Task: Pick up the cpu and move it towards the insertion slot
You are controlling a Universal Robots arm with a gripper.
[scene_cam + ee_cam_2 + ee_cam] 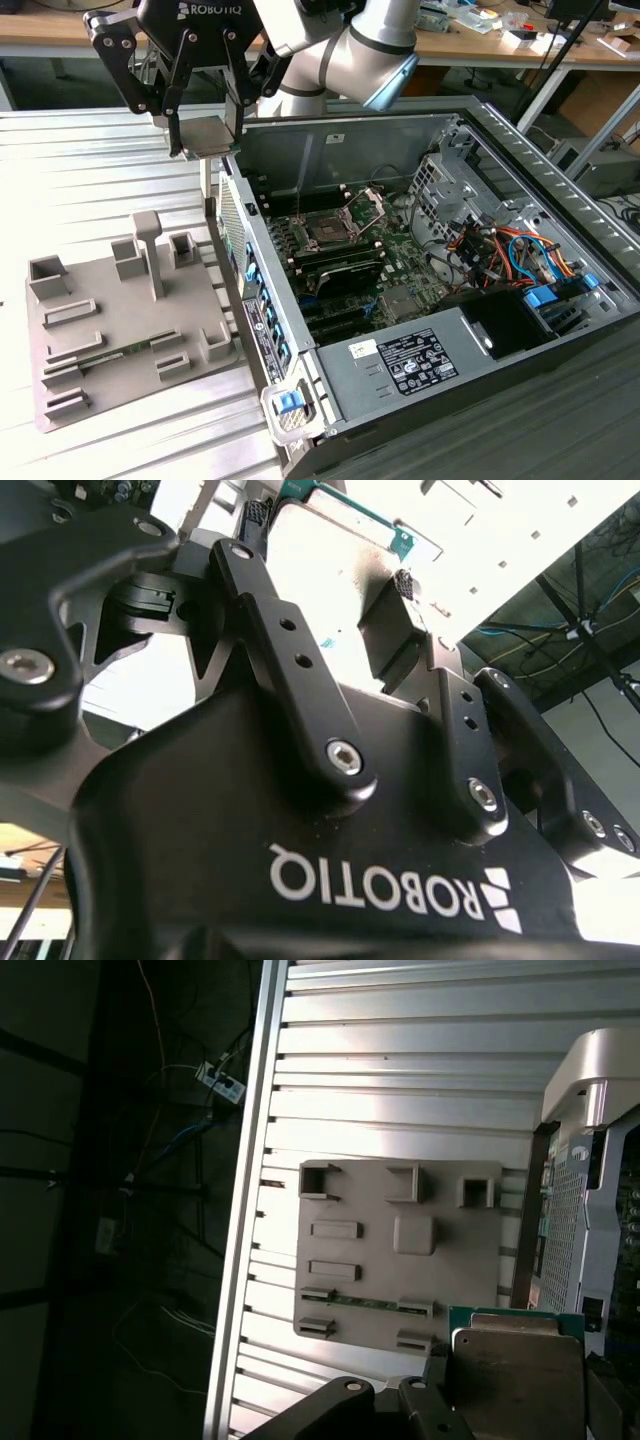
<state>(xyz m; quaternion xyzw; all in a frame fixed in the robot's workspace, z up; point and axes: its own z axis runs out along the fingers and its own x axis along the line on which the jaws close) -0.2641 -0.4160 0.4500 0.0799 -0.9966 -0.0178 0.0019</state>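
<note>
Cpu (pixel 207 140) clamped flat in my pincer (pixel 205 133), high over the case wall (pixel 262 310), I'd say to clear it; insertion slot (pixel 328 232) well apart, lower, toward the exterior view's right.

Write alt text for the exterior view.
The robot's gripper holds the cpu flat between its fingers, up near the corner of an open computer case. Inside the case, the insertion slot sits with its bracket open; a grey fixture plate lies on the slatted table beside it.
</note>
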